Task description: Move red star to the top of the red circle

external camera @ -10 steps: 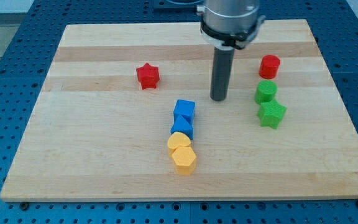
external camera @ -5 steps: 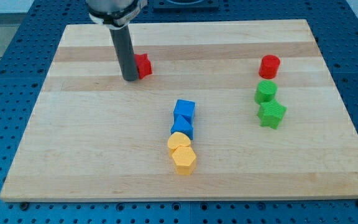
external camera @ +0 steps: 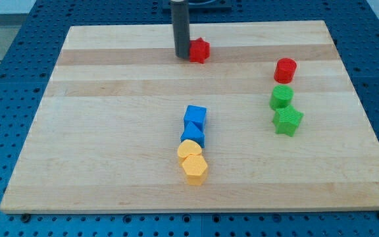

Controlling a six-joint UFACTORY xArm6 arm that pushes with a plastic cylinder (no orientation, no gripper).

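The red star [external camera: 199,50] lies near the top of the wooden board [external camera: 110,145], a little left of centre-right. My tip [external camera: 181,55] touches the star's left side. The red circle [external camera: 285,70] stands at the view's right, lower than the star and well to its right.
A green circle [external camera: 281,97] and a green star [external camera: 287,121] sit just below the red circle. Two blue blocks [external camera: 194,125] and two yellow blocks [external camera: 192,160] form a column in the board's middle.
My tip swung from the middle right to the star's left side, then pushed the red star up and to the right across the board.
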